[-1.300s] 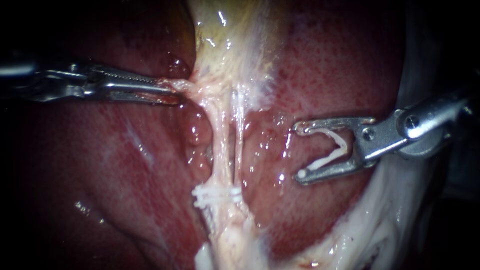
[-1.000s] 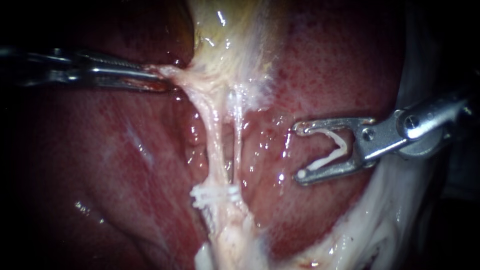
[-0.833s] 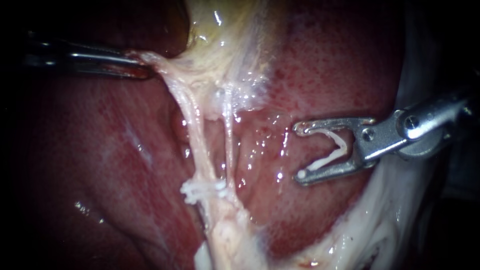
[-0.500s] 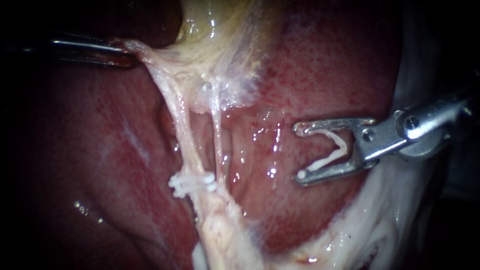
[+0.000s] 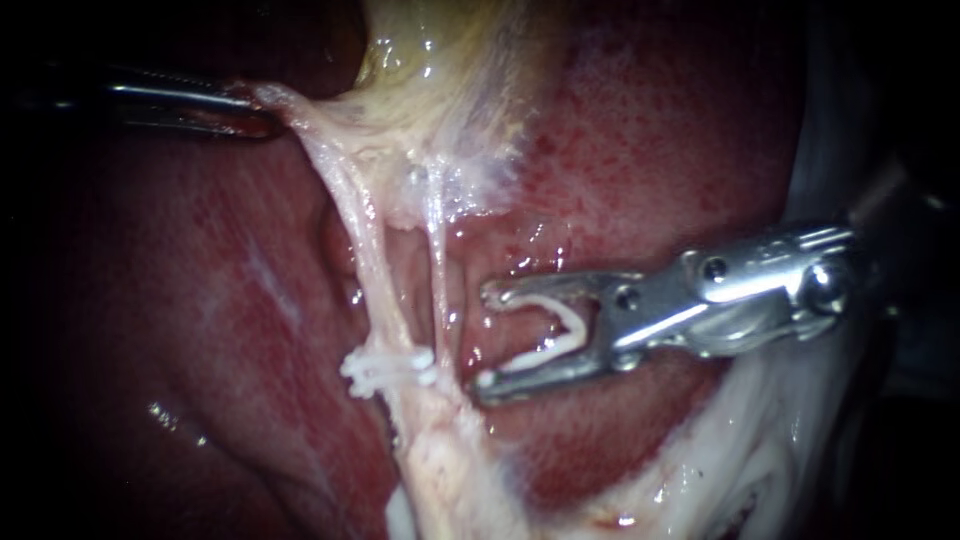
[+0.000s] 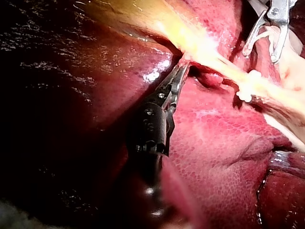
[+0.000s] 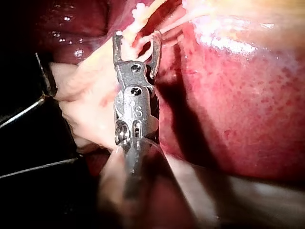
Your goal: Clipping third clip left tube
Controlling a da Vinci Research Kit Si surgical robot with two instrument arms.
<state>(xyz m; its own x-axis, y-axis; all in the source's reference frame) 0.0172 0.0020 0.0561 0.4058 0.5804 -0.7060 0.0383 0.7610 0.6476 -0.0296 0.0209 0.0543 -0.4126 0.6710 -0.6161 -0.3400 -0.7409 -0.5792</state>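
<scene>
the endoscope looks from close by onto the liver (image 5: pixel 650 150). in its view the tubes (image 5: pixel 380 270) run from 12 to 6 o'clock, the left instrument (image 5: pixel 262 105) enters at 10 and the right instrument (image 5: pixel 487 338) at 3. each wrist camera sits behind its own shaft and looks along it to the jaws, equally near. all three views share the white clips (image 5: pixel 385 365) on the tubes and the right instrument's jaws.

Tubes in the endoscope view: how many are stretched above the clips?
2. The thicker left tube slants up from the clips toward the left instrument; the thin right tube runs beside it, nearer the right instrument. More may be hidden.
</scene>
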